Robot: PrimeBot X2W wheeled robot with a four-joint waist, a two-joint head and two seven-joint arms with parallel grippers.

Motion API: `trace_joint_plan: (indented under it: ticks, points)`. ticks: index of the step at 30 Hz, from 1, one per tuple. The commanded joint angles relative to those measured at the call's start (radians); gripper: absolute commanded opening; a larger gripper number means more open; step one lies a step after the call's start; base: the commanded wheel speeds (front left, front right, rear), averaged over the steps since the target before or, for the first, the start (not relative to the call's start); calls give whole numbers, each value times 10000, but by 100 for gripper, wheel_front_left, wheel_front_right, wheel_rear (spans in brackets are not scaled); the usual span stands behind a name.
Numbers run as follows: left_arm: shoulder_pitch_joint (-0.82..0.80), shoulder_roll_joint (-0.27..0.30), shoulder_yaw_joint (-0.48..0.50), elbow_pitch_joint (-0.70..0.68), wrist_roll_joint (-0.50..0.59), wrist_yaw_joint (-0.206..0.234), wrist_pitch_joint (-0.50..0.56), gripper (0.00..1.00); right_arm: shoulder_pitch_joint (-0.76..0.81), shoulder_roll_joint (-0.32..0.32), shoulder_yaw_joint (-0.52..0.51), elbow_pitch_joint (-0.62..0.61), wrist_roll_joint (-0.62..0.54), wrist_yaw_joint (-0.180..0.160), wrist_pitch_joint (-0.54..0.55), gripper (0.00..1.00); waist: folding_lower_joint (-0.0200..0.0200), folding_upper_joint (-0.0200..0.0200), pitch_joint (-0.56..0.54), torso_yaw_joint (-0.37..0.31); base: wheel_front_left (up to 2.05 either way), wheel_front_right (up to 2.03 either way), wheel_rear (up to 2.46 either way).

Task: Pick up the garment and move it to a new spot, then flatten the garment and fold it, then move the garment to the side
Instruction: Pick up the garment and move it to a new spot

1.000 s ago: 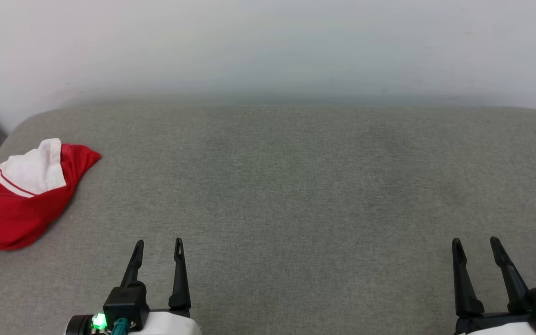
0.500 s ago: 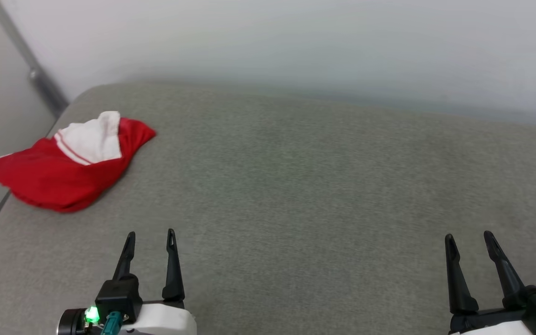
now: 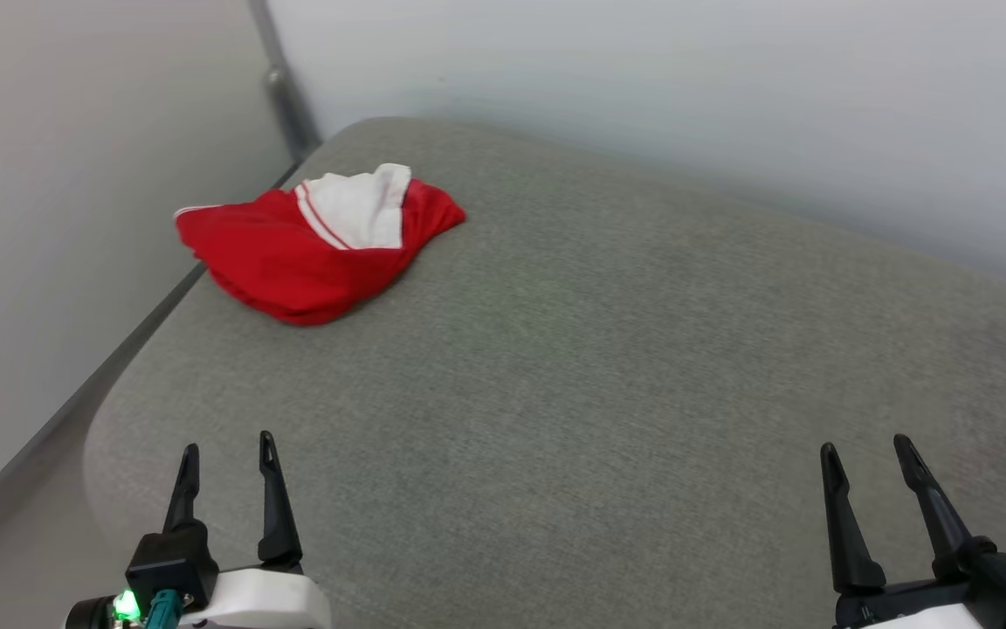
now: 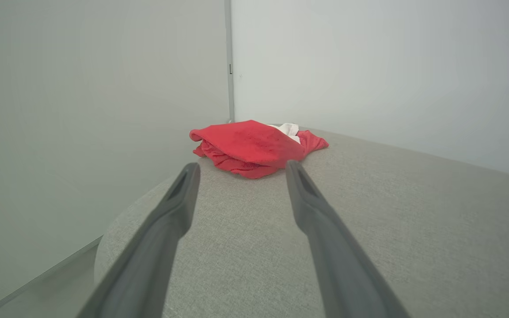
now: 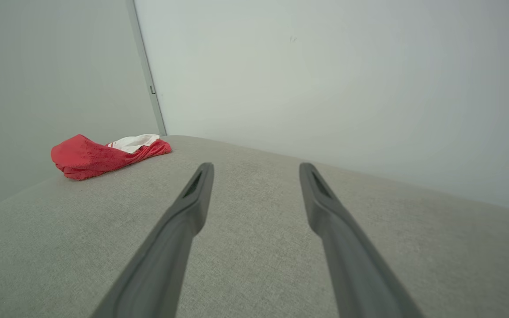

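Head view: one garment [image 3: 311,253], bunched, at far left corner of table [image 3: 599,349]. Left end effector [image 3: 228,443], right end effector [image 3: 867,443]: two, both fingers apart, empty, well apart from garment.

Place: a plain indoor test room, closer to a lab than a home; its exact kind cannot be told
Walls: smooth pale walls [image 3: 643,87] meet at a corner; a grey vertical strip [image 3: 280,87] runs down the joint
Bench: a broad bench [image 3: 599,367] covered in grey woven fabric; rounded corners; set close to both walls
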Motion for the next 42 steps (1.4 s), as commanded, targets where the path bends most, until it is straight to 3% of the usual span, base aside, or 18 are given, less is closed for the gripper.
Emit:
trace_joint_plan:
  ticks: [1, 10, 18, 22, 31, 37, 42]
  points:
    - [77, -11, 187, -22, -28, -37, -28, 100, 122, 6, -3, -12, -116, -7, -25, 100, 0, 0, 11, 637, 0, 0, 0]
    - [227, -6, 370, -169, -228, 67, -28, 100, -13, 6, 165, 45, -314, -7, -25, 100, 0, 0, 154, 879, 0, 0, 0]
    - [-972, 375, 669, 369, 198, -920, -28, 100, -126, 6, 47, -25, -461, -7, -25, 100, 0, 0, 353, 788, 0, 0, 0]
    - [-2321, 915, 951, 728, 353, -1408, -28, 100, -346, 6, -18, -147, -664, -7, -25, 100, 0, 0, 733, 544, 0, 0, 0]
    - [-5906, 2005, 2071, 1754, -518, -2254, -25, 100, -1178, -2, -269, -695, -1317, -7, -25, 100, 0, 0, 2338, -449, 0, 0, 0]
    - [-8080, 3396, 1981, 2730, -397, -2568, 54, 100, -1736, -3, -436, -1225, -1658, -8, -25, 100, 0, 0, 3569, -1086, 0, 0, 0]
    - [-9710, 4113, 1830, 3756, -953, -2728, 1349, 100, -2113, -2, -572, -1690, -1848, -8, -25, 100, 0, 0, 4413, -1386, 0, 0, 0]
